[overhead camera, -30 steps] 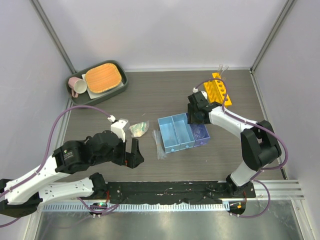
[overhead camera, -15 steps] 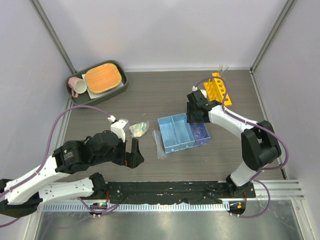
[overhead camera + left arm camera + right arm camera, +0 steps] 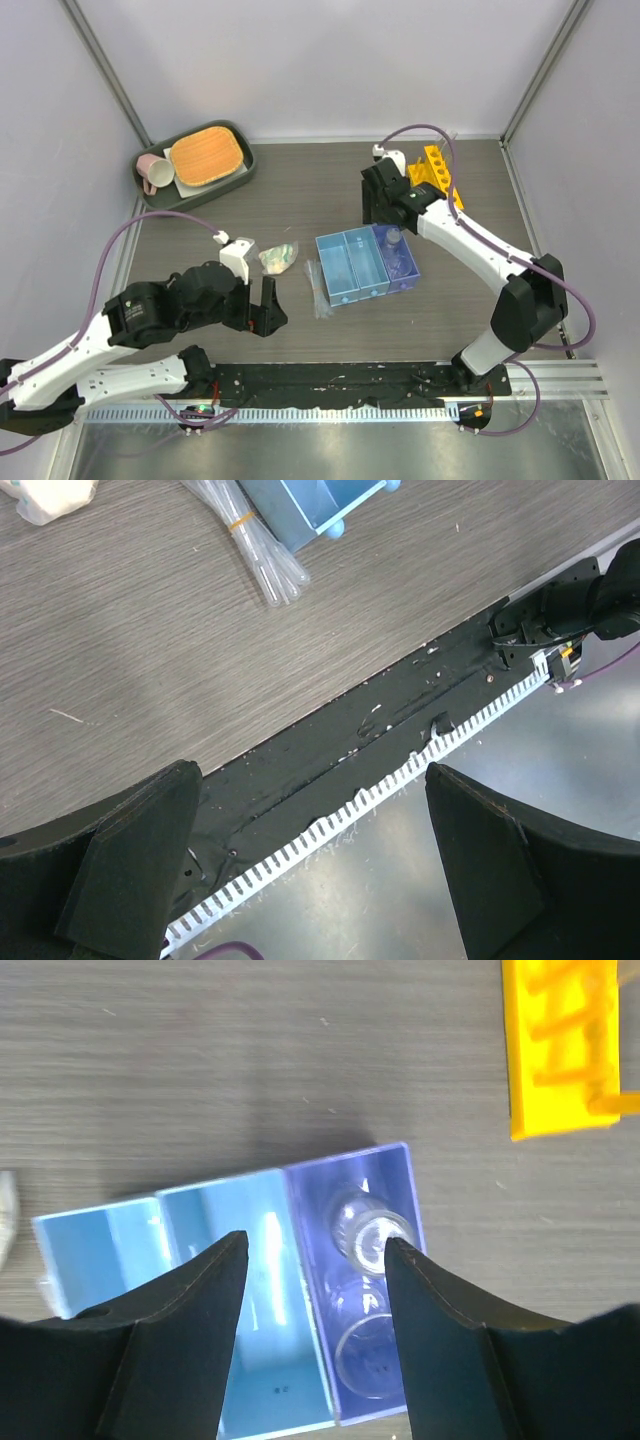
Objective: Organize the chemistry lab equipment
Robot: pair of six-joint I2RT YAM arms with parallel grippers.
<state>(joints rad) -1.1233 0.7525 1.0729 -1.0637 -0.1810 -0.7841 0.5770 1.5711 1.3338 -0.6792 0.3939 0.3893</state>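
- Released, nothing between its fingers: right claw [image 3: 315,1260], hovering over the blue three-compartment plastic tray [image 3: 100,1255], near the right-hand compartment.
- Found in that compartment: two small clear beakers [image 3: 372,1232], upright, one behind the other. Nothing seen in the other two compartments.
- Released wide and empty: left claw [image 3: 312,800], hanging over the near edge of the grey wood-grain tabletop [image 3: 300,200], well apart from every task item.
- Lying flat on the tabletop, just beside the tray's left end and outside it: clear pipette bundle with a yellow band [image 3: 250,535].
- At the far right, near the right arm: yellow-orange test tube rack with round holes [image 3: 438,178]. Thin clear tubes [image 3: 446,134] visible at its far end; seated in holes or not, cannot tell.
- Judged step in hand: beakers stowed, right claw clearing off for the next item.
- Recommended: lift straight up with fingers held apart and no sideways sweep near the beaker rims. Light, tall glassware, likely to topple at a nudge.
- Recommended next: pipette bundle to the left claw, as the nearer one. Grip across the band and lay the bundle lengthwise in a vacant compartment.
- Outside the job: grey tray with orange pad and pink mug [image 3: 195,165], far left. Leave untouched.
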